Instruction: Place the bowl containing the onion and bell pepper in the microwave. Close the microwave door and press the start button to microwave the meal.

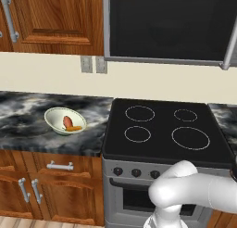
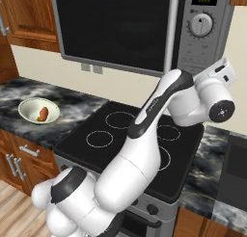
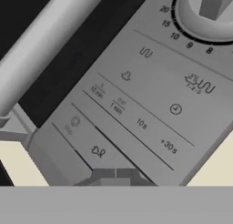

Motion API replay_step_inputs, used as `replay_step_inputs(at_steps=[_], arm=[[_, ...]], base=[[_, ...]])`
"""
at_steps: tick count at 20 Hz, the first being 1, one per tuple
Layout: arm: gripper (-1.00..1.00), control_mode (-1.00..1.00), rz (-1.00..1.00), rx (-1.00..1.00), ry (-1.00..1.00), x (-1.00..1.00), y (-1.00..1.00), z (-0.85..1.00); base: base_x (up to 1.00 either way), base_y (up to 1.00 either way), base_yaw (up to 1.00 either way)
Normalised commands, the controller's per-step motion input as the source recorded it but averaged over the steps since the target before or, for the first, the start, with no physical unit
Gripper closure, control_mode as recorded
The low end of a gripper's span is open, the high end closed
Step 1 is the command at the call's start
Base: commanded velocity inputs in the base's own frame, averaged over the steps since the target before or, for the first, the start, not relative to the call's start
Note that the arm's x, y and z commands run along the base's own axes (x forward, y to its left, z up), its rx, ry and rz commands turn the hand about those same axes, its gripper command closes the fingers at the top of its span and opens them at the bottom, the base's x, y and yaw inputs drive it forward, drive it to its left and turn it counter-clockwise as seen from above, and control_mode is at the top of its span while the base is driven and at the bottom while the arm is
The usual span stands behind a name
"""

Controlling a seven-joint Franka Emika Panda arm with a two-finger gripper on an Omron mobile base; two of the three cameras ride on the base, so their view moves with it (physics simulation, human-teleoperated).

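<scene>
Fingers (image 3: 115, 174) shut tight, nothing held, tips right up at the microwave (image 2: 202, 53) button panel, low row w/ start icons. Dial (image 3: 207, 11) above, door handle (image 3: 43, 41) beside. Microwave door (image 2: 116, 31) closed. Cream bowl (image 1: 65, 120) w/ orange bits on counter (image 1: 28, 116), left of stove (image 1: 166, 129).

A black glass stove (image 1: 166, 129) with four ringed burners sits between stretches of dark marbled worktop (image 1: 28, 118). On the worktop left of the stove stands a shallow pale cream-green bowl (image 1: 65, 121) holding orange and red food pieces (image 1: 69, 123). Wooden cabinets (image 1: 51, 18) with silver handles hang above, more below. Two grey wall outlets (image 1: 92, 64) sit on the cream backsplash.
</scene>
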Motion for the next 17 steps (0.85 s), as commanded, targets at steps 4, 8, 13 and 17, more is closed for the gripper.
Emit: replay_step_inputs(at_steps=[4, 8, 13, 17], arm=[[1.0, -1.0, -0.02, 0.0, 0.0, 0.23, -0.2, -0.09], [1.0, -1.0, -0.03, 0.0, 0.0, 0.27, -0.21, -0.08], [1.0, -1.0, -0.07, 0.0, 0.02, 0.37, -0.12, -0.02], [1.0, -1.0, -0.12, 0.0, 0.15, 0.54, -0.13, 0.0]], base=[[0.0, 0.0, 0.0], [0.0, 0.0, 0.0], [0.0, 0.0, 0.0], [0.0, 0.0, 0.0]])
